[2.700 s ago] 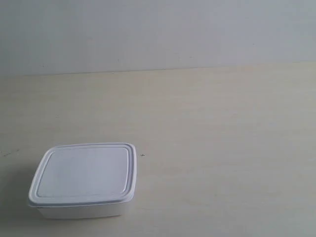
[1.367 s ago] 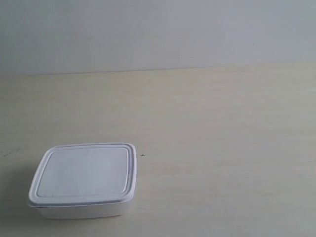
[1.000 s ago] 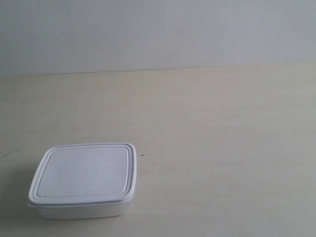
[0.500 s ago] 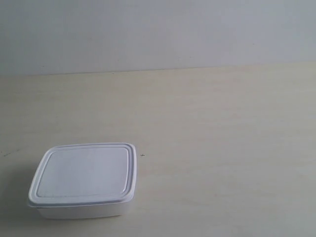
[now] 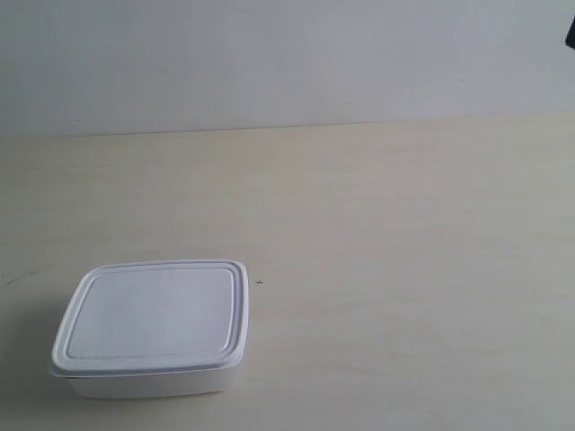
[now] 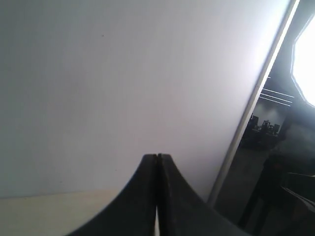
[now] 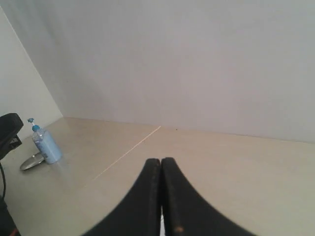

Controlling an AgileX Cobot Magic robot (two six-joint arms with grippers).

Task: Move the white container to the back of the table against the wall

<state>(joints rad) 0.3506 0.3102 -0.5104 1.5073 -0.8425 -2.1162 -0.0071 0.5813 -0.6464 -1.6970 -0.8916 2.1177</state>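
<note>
The white container (image 5: 153,325) sits lid-on near the front left of the cream table (image 5: 386,269) in the exterior view, well short of the pale wall (image 5: 269,63). No gripper is near it there; only a dark sliver (image 5: 570,34) shows at the upper right edge. In the left wrist view my left gripper (image 6: 157,157) is shut with nothing between its fingers, facing the wall (image 6: 123,73). My right gripper (image 7: 160,161) is also shut and empty, above bare table (image 7: 236,167). Neither wrist view shows the container.
A small blue-capped bottle (image 7: 45,144) and a round metal disc (image 7: 30,162) stand on the table at the left of the right wrist view. A dark object (image 7: 9,129) pokes in beside them. Beyond the wall's edge (image 6: 253,98) lies a dark room.
A dark sliver has appeared at the upper right edge of the exterior view. The container has not moved.
</note>
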